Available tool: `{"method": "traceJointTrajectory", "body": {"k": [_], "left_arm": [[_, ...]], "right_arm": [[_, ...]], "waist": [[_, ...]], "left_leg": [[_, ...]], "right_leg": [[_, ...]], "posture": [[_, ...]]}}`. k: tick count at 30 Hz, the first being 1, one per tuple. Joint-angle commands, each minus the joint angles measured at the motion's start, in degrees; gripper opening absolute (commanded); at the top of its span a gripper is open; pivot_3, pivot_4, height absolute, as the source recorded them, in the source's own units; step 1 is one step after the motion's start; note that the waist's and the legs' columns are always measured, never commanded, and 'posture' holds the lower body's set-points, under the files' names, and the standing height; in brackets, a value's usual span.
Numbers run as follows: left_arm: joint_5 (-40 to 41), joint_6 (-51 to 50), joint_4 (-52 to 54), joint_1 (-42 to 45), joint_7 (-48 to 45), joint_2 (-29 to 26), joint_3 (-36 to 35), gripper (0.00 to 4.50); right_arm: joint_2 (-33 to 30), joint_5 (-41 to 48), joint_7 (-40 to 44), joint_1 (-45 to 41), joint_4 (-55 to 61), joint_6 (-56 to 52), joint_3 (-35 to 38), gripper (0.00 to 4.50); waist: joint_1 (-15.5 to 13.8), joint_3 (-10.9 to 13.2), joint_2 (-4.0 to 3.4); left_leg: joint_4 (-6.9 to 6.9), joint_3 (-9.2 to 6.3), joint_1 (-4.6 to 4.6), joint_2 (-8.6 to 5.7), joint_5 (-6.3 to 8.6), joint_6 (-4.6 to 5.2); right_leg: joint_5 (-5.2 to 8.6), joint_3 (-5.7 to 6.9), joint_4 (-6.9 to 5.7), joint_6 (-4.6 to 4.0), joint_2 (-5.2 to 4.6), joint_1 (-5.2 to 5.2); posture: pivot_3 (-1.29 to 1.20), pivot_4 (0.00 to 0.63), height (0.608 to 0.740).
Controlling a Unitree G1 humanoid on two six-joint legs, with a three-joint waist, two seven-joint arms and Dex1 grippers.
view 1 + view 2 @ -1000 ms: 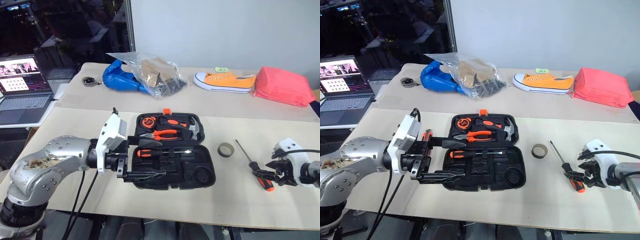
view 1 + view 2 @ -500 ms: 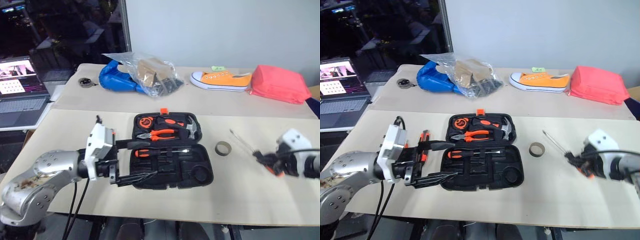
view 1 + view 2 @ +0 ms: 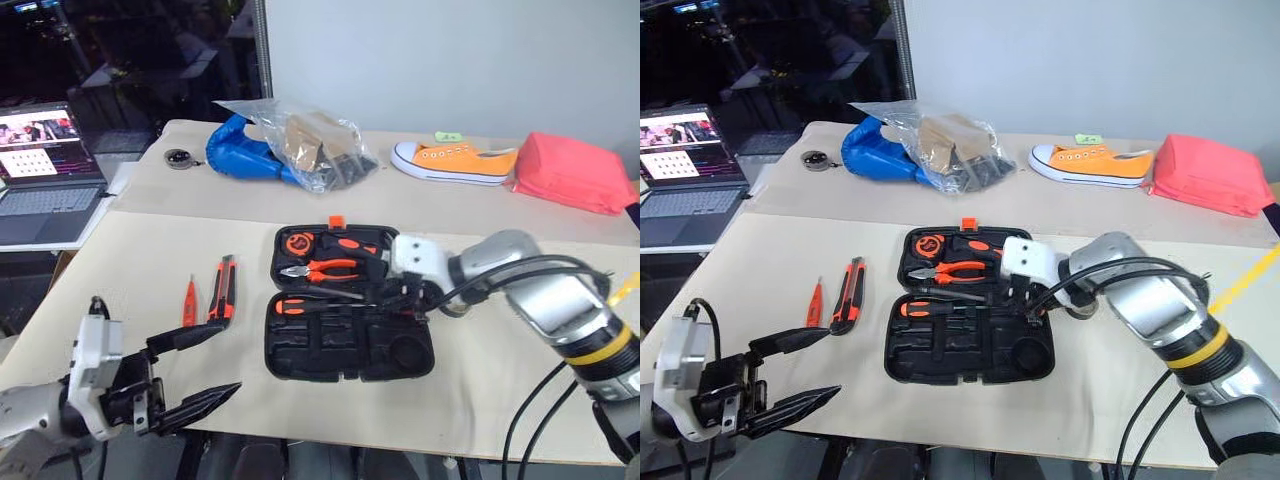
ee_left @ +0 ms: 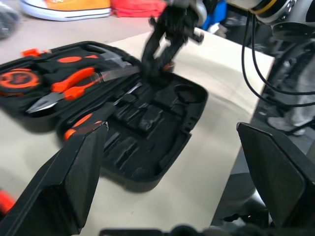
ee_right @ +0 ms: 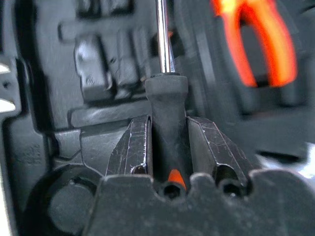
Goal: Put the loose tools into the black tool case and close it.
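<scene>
The black tool case [image 3: 300,352] lies open in the middle of the table, with one orange-handled screwdriver [image 3: 292,304] lying in its near half. My right gripper [image 3: 393,292] hangs over the case's right side, shut on a black-and-orange-handled screwdriver [image 5: 166,101] whose shaft points across the recesses. An orange-black utility knife [image 3: 222,292] and a small orange tester screwdriver [image 3: 188,302] lie on the table left of the case. At the table's near left corner my left gripper [image 3: 232,356] stands open and empty, well apart from the case.
Pliers [image 3: 322,268], a hammer and a tape measure sit in the case's far half. At the back are a plastic bag [image 3: 300,148] over something blue, an orange shoe [image 3: 455,160] and a pink pouch [image 3: 570,172]. A laptop [image 3: 45,170] stands far left.
My right gripper has carried the screwdriver from the table's right side leftwards to over the case. My left arm has pulled back from the case to the near left corner, uncovering the knife and tester.
</scene>
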State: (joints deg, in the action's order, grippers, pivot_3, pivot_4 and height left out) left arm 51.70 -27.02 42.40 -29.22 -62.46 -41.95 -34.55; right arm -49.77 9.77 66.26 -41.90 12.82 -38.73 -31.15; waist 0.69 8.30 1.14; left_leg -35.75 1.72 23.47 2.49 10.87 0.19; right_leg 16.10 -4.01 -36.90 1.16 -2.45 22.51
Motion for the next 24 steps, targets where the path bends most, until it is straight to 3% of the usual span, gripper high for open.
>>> {"method": "traceJointTrajectory", "body": {"k": [1,13,15,20,24], "left_arm": [[0.43,2.12,2.95,-2.1,0.38,0.97,-2.34,4.5],[-0.18,3.66,3.72,-3.42,1.4,0.98,-1.6,4.5],[-0.25,3.73,3.6,-3.26,1.34,0.84,-1.4,4.5],[-0.24,3.78,2.77,-2.73,1.18,0.24,-1.07,4.5],[-0.3,3.71,2.37,-2.4,1.12,0.03,-0.47,4.5]], "right_arm": [[0.44,-2.89,3.29,-1.64,-0.53,4.01,-0.94,0.76],[6.0,-9.85,6.36,-1.02,-5.66,8.67,-3.87,0.76],[6.57,-10.58,6.89,-1.01,-6.37,9.89,-4.09,1.78],[6.8,-9.83,8.3,-0.89,-5.56,10.97,-1.44,3.21],[8.07,-0.96,10.94,-0.61,-3.1,8.65,6.04,3.21]], "waist": [[0.08,0.0,0.0],[0.52,-0.01,0.01],[0.52,-0.01,0.01],[0.66,-0.03,0.03],[0.74,-0.03,0.04]], "left_leg": [[0.01,0.0,-0.01,0.01,0.0,0.0],[-0.04,0.16,-0.34,0.25,0.01,0.0],[-0.03,0.16,-0.32,0.24,0.01,0.0],[-0.03,0.15,-0.33,0.28,0.1,-0.09],[-0.03,0.15,-0.32,0.31,0.11,-0.1]], "right_leg": [[0.01,0.01,-0.01,-0.01,0.01,0.01],[0.07,0.0,-0.2,-0.26,0.35,-0.16],[0.09,0.01,-0.19,-0.28,0.35,-0.15],[0.11,0.02,-0.19,-0.3,0.4,-0.17],[0.12,0.01,-0.2,-0.33,0.43,-0.14]], "posture": [[0.0,0.15,0.74],[0.0,0.15,0.74],[0.0,0.15,0.74],[0.0,0.15,0.74],[0.0,0.15,0.74]]}}
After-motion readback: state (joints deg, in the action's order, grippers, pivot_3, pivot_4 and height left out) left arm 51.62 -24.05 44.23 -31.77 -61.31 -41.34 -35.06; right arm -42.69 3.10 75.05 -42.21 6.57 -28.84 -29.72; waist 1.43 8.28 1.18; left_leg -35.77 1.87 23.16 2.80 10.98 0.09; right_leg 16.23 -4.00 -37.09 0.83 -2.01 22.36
